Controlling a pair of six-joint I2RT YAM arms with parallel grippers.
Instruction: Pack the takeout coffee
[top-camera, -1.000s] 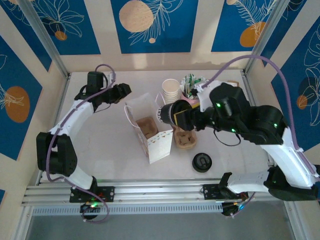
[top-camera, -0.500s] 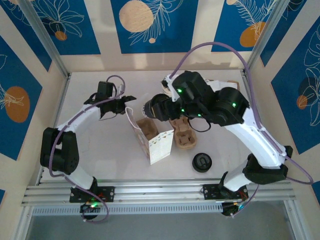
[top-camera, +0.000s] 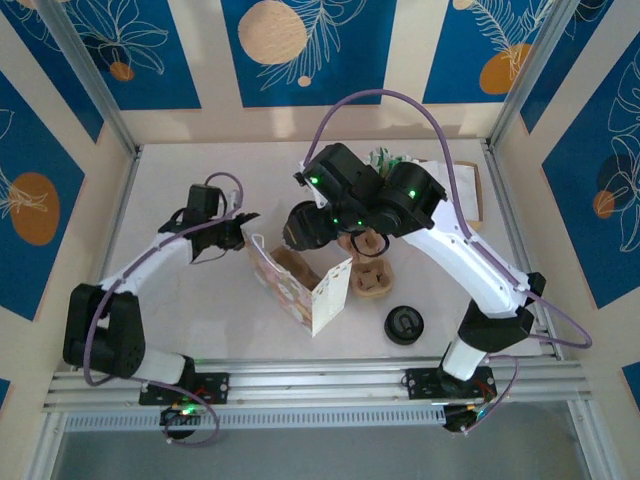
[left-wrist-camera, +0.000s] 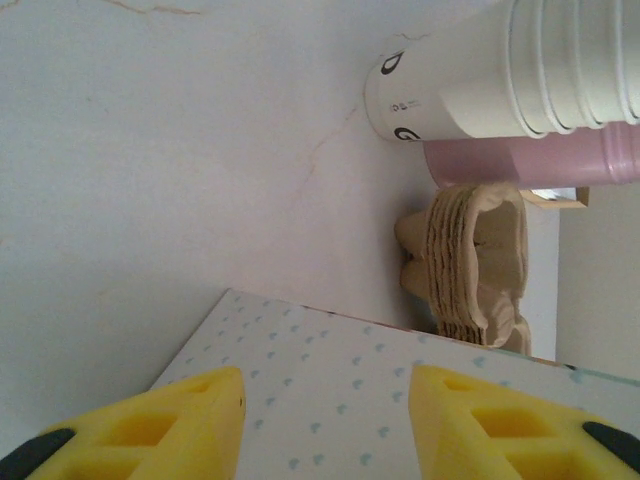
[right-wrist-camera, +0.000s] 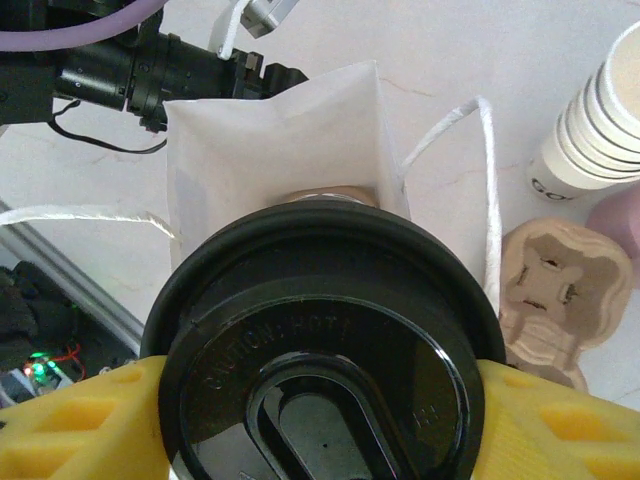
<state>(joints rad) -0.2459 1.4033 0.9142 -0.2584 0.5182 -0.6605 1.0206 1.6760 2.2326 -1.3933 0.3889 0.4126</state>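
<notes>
A two-armed robot is packing a drink into a paper bag on a white desk (top-camera: 190, 300). The step in hand looks to be the lowering of the takeout coffee (right-wrist-camera: 325, 340) into the bag. The right claw (right-wrist-camera: 315, 370) is clamped on the cup, one yellow finger pressed to each side just under the lid. It holds the cup in the air over the open mouth of the white paper bag (right-wrist-camera: 270, 140).

From above, the cup hangs over the bag's far end, not yet inside. A tan pulp shape (likely a cup carrier) shows at the bag's bottom.

The left claw (left-wrist-camera: 325, 385) sits at the bag's left edge. Its fingers are about half open, with the bag's dotted side panel lying across the gap beyond them. It grips nothing that can be seen.

The next move probably calls for centring the cup over the opening. It then has to go straight down without catching the string handles or folding the thin walls inward.

The coffee itself shows mostly as a round, glossy black plastic lid with raised lettering and an oval sip recess. The cup body beneath is hidden.
</notes>
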